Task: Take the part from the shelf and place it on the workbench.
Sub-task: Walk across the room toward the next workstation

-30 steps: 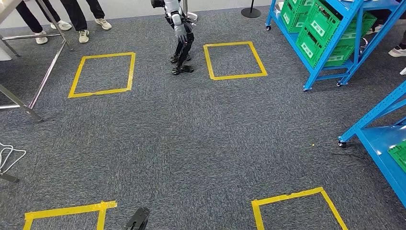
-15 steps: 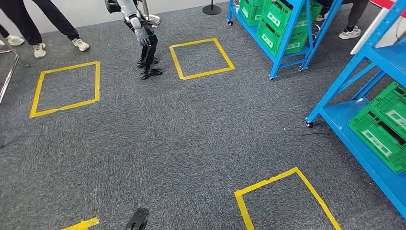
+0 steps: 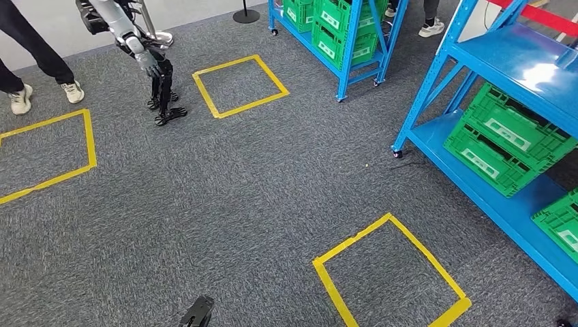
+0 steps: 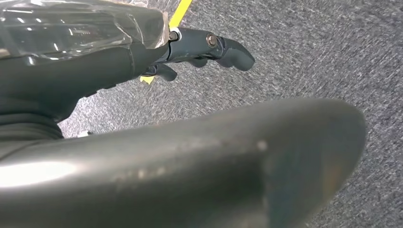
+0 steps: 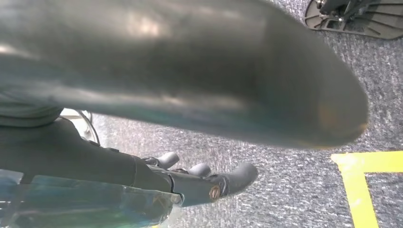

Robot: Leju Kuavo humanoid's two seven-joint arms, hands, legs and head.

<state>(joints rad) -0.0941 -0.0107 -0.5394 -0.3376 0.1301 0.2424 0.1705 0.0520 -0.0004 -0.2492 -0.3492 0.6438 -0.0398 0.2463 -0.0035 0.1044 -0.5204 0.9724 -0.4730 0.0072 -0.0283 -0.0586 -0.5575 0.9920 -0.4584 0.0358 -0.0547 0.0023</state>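
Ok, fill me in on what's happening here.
Nothing is being handled yet. The left robot hand and right robot hand hang over the grey carpet, fingers loosely apart and holding nothing. Ahead on the right stands a blue shelf with green crates on its lower level. Another humanoid robot stands farther off beside a yellow taped square.

Three yellow tape squares mark the grey carpet: one at the far centre (image 3: 238,85), one at the left edge (image 3: 48,146), one near the front (image 3: 388,272). Two blue shelf racks stand there, one far off (image 3: 344,48) and one close on the right (image 3: 477,129). At least five green crates sit on them (three on the near rack (image 3: 508,139)). One other robot (image 3: 146,61) stands nearby, and two people's legs (image 3: 31,61).
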